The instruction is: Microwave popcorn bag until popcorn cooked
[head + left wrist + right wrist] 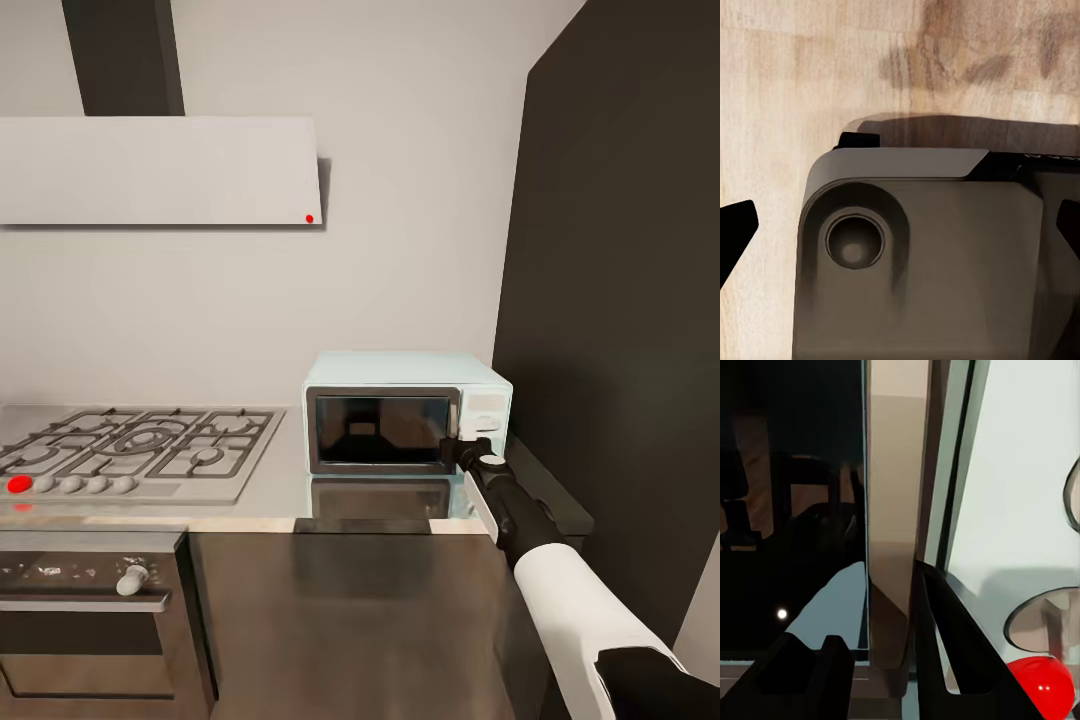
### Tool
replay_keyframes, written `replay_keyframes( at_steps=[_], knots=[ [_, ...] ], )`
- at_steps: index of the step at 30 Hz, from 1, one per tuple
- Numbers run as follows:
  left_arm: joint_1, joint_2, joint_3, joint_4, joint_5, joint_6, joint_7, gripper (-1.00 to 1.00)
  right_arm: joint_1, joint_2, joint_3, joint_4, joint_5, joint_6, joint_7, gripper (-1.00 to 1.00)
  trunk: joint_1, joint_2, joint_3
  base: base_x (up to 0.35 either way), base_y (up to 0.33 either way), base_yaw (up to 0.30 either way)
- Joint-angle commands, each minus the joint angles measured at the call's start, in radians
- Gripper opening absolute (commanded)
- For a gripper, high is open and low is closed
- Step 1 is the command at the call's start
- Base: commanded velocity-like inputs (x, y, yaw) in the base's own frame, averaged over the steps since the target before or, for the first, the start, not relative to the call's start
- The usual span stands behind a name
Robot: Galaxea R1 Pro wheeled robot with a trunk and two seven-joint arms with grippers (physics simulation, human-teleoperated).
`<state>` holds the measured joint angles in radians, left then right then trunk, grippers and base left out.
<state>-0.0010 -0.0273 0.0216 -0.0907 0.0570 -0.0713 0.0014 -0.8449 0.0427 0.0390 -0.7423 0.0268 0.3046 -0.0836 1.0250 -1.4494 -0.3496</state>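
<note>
On the left sits the hob (140,450), then the microwave (405,410) at the far right of the countertop (270,500), door closed. The right gripper (462,447) is at the door's right edge: its fingers (945,645) straddle the upright handle (894,510), which runs vertically, seemingly pinched (bag not seen; left gripper's state I cannot tell). The door looks hinged left, so the pull should come toward the robot.
</note>
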Motion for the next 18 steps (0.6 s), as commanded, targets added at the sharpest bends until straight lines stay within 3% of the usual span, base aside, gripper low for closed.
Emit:
replay_keyframes(
  at_steps=[1, 10, 18],
  knots=[
    [0.0, 0.0, 0.001, 0.0, 0.006, -0.002, 0.0, 1.0, 0.0, 0.002, 0.006, -0.002, -0.021, 0.004, 0.008, -1.0, 0.0, -0.001, -0.001, 0.0, 0.0, 0.0],
    [0.0, -0.002, 0.0, 0.002, 0.006, -0.003, -0.002, 1.0, 0.0, 0.002, 0.005, -0.002, -0.022, 0.004, 0.007, -1.0, 0.0, -0.001, -0.001, -0.011, 0.0, 0.0],
    [0.0, -0.001, 0.0, 0.0, 0.006, -0.004, -0.003, 1.0, 0.0, 0.002, 0.006, -0.002, -0.021, 0.004, 0.007, -1.0, 0.0, -0.001, -0.001, -0.281, 0.0, 0.0]
  ],
)
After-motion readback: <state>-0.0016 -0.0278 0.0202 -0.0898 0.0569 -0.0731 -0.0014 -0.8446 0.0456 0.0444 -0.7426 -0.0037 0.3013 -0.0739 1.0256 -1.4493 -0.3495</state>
